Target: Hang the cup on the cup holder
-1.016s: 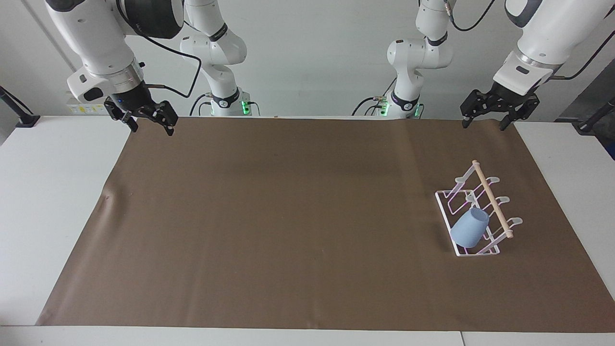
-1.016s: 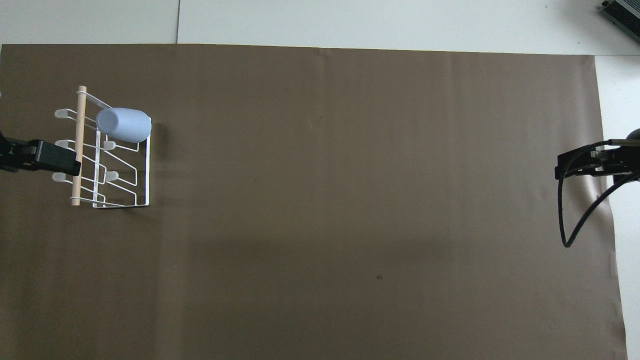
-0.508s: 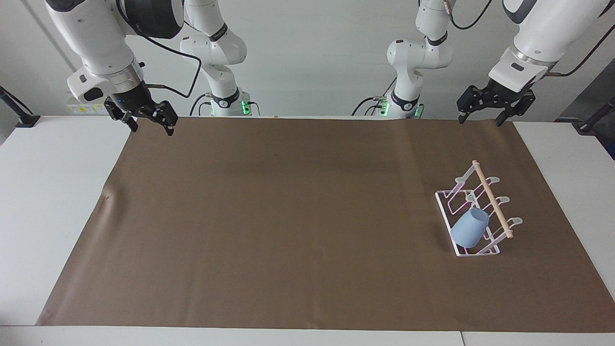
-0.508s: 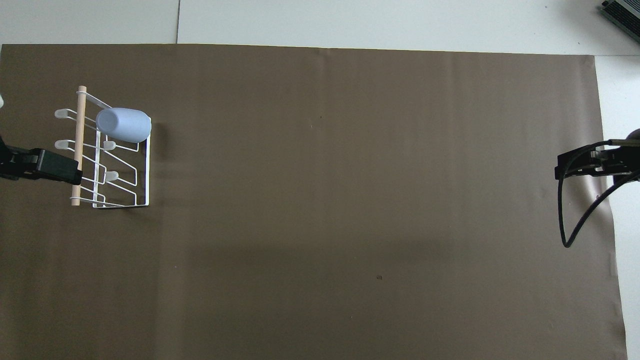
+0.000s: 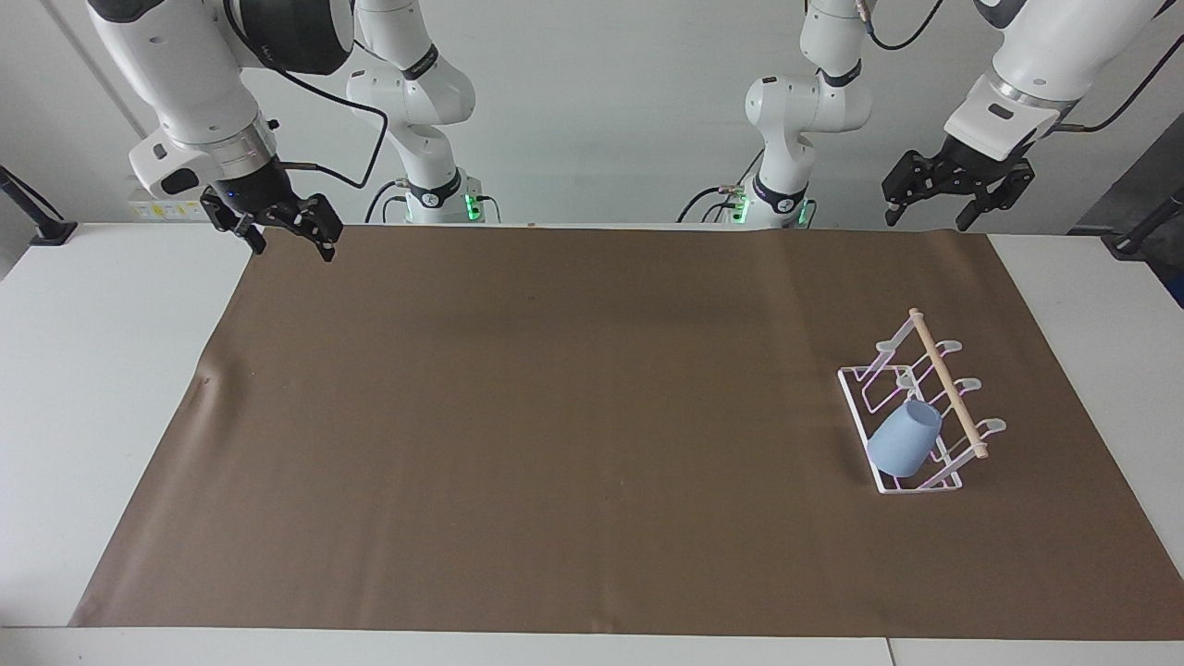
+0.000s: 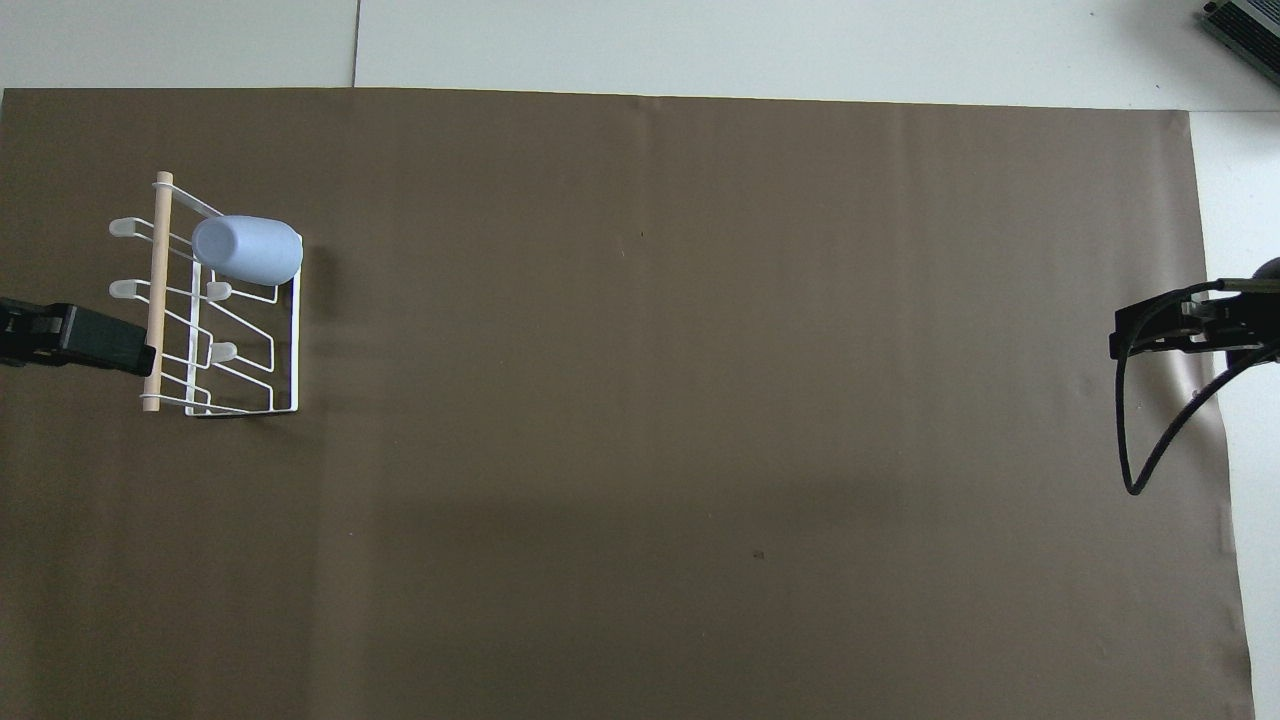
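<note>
The light blue cup (image 5: 904, 439) hangs upside down and tilted on a prong of the white wire cup holder (image 5: 916, 407), at the holder's end farthest from the robots. It also shows in the overhead view (image 6: 247, 249) on the holder (image 6: 215, 300). The holder stands on the brown mat toward the left arm's end of the table. My left gripper (image 5: 927, 218) is open and empty, raised high over the cup holder's end nearest the robots; its tip shows in the overhead view (image 6: 125, 348). My right gripper (image 5: 289, 244) is open and empty, waiting above the middle of the mat's side at its own end.
A brown mat (image 5: 573, 416) covers most of the white table (image 5: 102, 370). A black cable (image 6: 1150, 440) loops from the right gripper over the mat's edge. A light wooden dowel (image 5: 945, 381) runs along the holder's top.
My left gripper has barely moved. The cup, the holder and the right arm have not moved.
</note>
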You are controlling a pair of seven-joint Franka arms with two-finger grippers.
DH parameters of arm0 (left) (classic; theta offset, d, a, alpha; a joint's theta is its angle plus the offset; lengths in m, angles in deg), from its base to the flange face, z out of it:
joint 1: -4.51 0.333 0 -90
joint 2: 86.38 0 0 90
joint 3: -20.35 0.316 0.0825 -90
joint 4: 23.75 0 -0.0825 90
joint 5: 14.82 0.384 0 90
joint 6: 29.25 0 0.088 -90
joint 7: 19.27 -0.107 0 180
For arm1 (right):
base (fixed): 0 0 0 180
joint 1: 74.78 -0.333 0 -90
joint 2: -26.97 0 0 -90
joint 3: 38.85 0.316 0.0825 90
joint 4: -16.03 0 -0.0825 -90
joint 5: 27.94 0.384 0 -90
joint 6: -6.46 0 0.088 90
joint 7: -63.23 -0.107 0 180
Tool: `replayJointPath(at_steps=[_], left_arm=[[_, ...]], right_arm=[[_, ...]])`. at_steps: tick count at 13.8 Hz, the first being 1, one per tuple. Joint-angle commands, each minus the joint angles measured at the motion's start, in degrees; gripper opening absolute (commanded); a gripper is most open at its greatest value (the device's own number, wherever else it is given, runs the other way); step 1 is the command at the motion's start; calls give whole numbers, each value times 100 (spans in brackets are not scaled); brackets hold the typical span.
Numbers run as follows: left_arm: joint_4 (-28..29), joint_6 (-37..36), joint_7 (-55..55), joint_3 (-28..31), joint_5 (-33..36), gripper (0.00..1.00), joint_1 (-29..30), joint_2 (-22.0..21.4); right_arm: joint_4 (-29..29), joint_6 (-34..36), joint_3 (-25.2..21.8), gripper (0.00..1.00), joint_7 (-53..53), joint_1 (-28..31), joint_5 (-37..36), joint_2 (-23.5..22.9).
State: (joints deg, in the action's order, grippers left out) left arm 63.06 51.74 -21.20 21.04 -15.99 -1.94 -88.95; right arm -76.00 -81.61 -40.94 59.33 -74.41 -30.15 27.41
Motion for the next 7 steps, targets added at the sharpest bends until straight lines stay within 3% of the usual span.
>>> replayJointPath(at_steps=[1, 7], left_arm=[[56, -66, -10, -78, 117, 100, 65, -86], [108, 75, -19, -87, 302, 100, 56, -86]], right_arm=[[-43, -17, 24, 100, -49, 43, -25, 61], [-43, -17, 24, 100, -49, 43, -25, 61]])
